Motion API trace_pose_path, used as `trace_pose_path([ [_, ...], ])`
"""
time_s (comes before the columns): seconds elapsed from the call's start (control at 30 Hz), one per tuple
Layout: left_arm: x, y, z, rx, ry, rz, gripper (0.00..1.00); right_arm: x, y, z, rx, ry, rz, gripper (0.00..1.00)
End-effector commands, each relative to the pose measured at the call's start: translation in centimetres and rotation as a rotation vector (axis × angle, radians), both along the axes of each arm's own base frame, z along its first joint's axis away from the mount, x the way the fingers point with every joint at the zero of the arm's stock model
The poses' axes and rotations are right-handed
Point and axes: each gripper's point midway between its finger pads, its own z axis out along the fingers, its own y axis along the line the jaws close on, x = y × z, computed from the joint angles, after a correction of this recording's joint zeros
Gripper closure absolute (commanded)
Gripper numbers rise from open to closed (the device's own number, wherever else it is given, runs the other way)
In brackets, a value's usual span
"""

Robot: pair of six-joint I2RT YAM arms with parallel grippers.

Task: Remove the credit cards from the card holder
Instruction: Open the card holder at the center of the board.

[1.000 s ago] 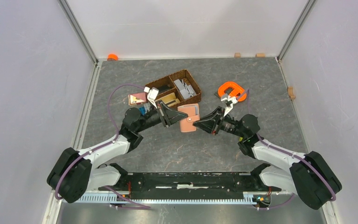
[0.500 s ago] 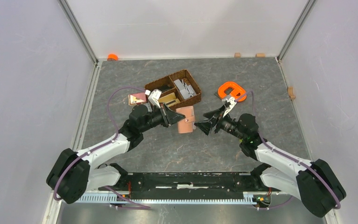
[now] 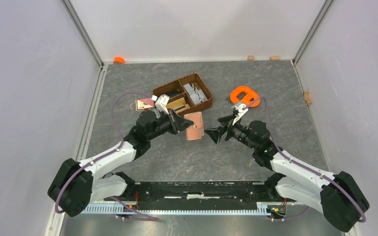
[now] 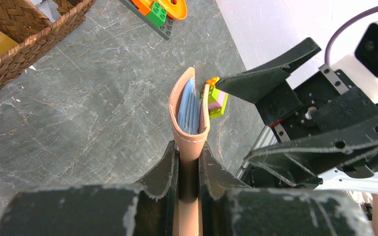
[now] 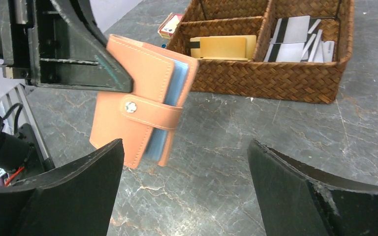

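Left wrist view: the card holder (image 4: 189,125) stands on edge, raised off the table (image 4: 78,113), with pale blue credit cards (image 4: 189,105) tucked between its covers.
Strap: snapped shut across the card side, as the right wrist view shows.
Left claw (image 4: 189,153): nearly closed, pinching one side of the holder between both fingers.
Right claw (image 3: 215,132): spread wide, holding nothing, just right of the holder and apart from it.
Key relation: the holder lies straight ahead of the right claw, strapped edge towards it, long axis running across the left claw's pointing direction.
Likely next: the free right arm undoes the strap.
Around: basket (image 3: 200,104) just beyond; an orange toy piece far right.
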Motion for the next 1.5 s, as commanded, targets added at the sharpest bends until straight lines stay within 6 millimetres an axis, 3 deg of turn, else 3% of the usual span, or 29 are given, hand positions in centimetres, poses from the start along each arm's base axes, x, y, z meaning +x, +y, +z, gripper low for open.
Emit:
trace_pose_path([
  [0.0, 0.7, -0.4, 3.4, -0.028, -0.107, -0.004, 0.98, 0.8, 1.2, 2.4, -0.093, -0.107, -0.056, 0.02],
  [0.23, 0.6, -1.2, 3.1, -0.033, -0.084, -0.044, 0.98, 0.9, 2.6, 1.5, -0.176, -0.112, -0.08, 0.15],
  [0.67, 0.4, -3.0, 1.6, -0.035, -0.029, -0.094, 0.98, 0.4, 4.2, 1.0, -0.243, -0.161, -0.103, 0.18],
  [0.73, 0.4, -3.1, 1.6, -0.039, -0.025, -0.096, 0.98, 0.8, 4.1, 0.5, -0.272, -0.153, -0.131, 0.23],
  [0.9, 0.5, -2.6, 1.7, -0.028, -0.025, -0.067, 0.98, 3.0, 0.9, -1.0, -0.375, -0.103, -0.357, 0.45],
  [1.03, 0.5, -2.3, 2.0, -0.02, -0.037, -0.056, 0.98, 3.9, -3.1, -1.2, -0.397, -0.067, -0.577, 0.56],
  [1.1, 0.5, -2.3, 2.1, -0.019, -0.04, -0.054, 0.98, 3.9, -4.5, -0.9, -0.38, -0.07, -0.641, 0.6],
  [1.27, 0.7, -2.1, 1.8, -0.005, -0.03, -0.04, 0.98, 4.1, -5.6, -0.6, -0.353, -0.054, -0.675, 0.62],
  [1.3, 0.7, -2.1, 1.8, -0.005, -0.03, -0.038, 0.98, 4.1, -5.4, -0.6, -0.347, -0.052, -0.658, 0.62],
  [1.37, 0.7, -2.1, 1.8, -0.004, -0.03, -0.036, 0.98, 3.6, -3.1, 0.0, -0.319, -0.094, -0.507, 0.59],
  [1.47, 0.7, -2.1, 1.7, -0.002, -0.025, -0.039, 0.98, 1.3, 1.5, 1.2, -0.259, -0.174, -0.203, 0.39],
])
